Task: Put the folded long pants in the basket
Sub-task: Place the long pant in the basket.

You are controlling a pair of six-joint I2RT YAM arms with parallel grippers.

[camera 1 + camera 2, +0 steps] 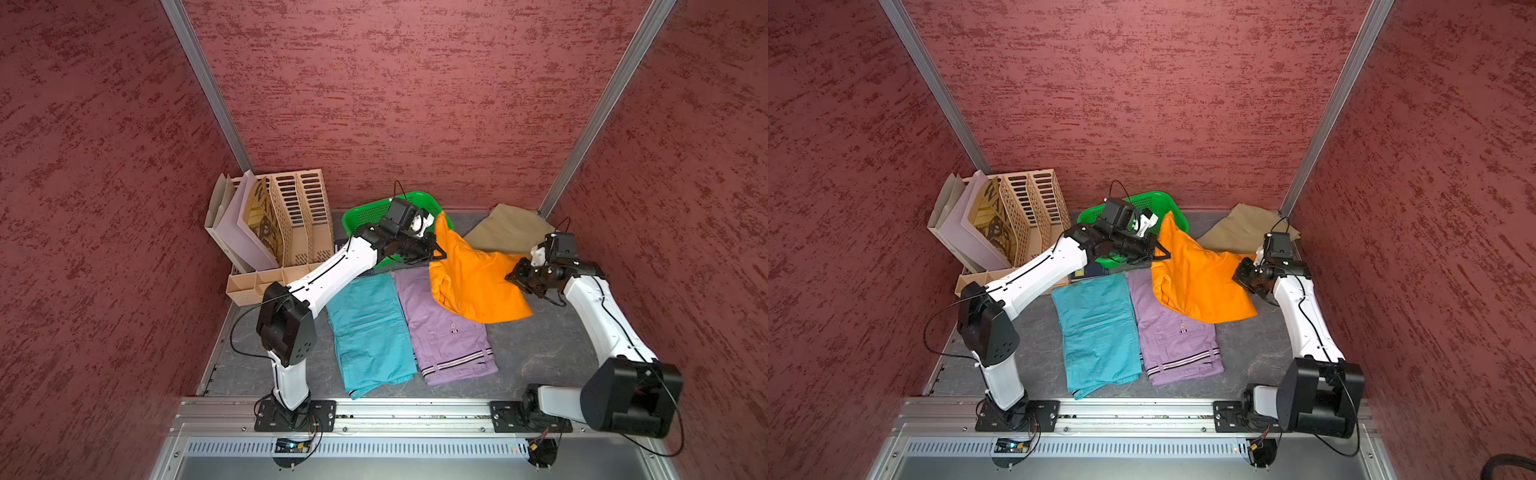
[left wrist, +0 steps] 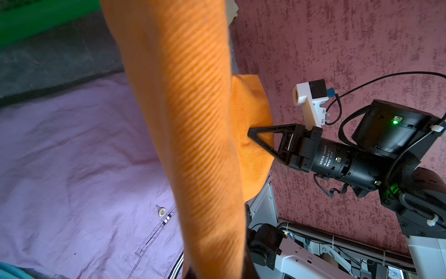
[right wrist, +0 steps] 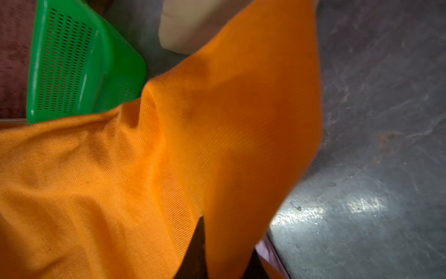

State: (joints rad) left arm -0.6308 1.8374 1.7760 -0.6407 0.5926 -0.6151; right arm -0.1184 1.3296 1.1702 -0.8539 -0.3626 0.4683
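Transfer of the orange pants (image 1: 473, 278) is underway, both the left gripper (image 1: 436, 249) and right gripper (image 1: 513, 276) clamping its edges mid-frame, needing a lift up-left over the green basket (image 1: 365, 212).

1. In both top views, the left arm (image 1: 332, 270) covered the near side of the green basket (image 1: 365, 212), so its inside could not be made out.
2. The orange pants (image 1: 473, 282) hid the far end of the lilac pants (image 1: 444, 332) and the near edge of the khaki pants (image 1: 507, 232).
3. In the left wrist view, blurred orange cloth (image 2: 193, 145) concealed the left gripper's fingertips.
4. In the right wrist view, both dark fingers (image 3: 196, 251) of the right gripper showed in part; orange cloth hid the rest.
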